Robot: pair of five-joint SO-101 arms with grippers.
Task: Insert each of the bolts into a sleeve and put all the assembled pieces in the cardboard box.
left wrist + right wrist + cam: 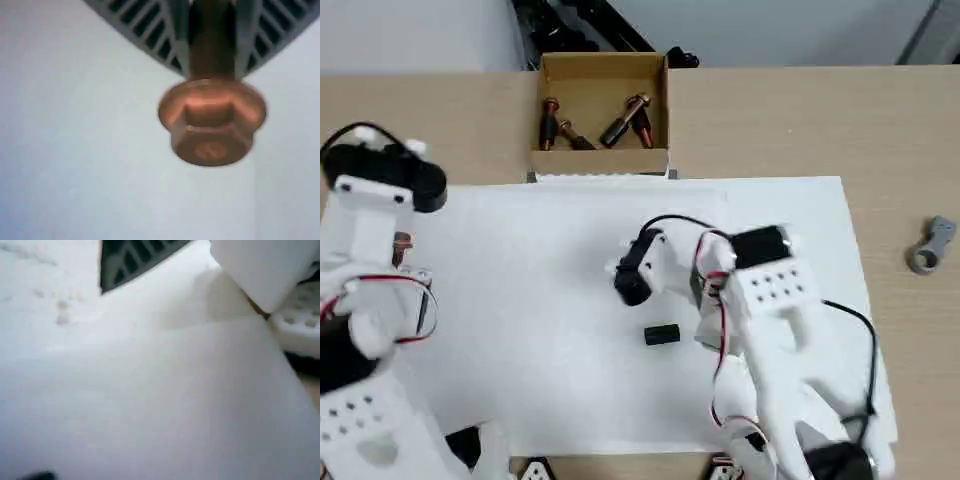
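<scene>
The left end effector (210, 35) is clamped on the shank of a copper-coloured bolt (212, 122), whose flanged hex head hangs free below the ribbed dark fingers (150, 37). A small stamped mark sits on the face of the head, too blurred to read. From the high view this bolt (402, 241) is held at the left edge of the white sheet (520, 250) that covers the counter (880, 120).

The right end effector (632, 272) sits low over the middle of the sheet; how far open it is cannot be told. A black sleeve (662, 334) lies on its side on the sheet just beside it, apart from it.

The cardboard box (603, 62) stands at the far edge of the sheet with several assembled pieces (625, 122) lying in it. A grey part (930, 246) lies on the bare counter, well to the right.
</scene>
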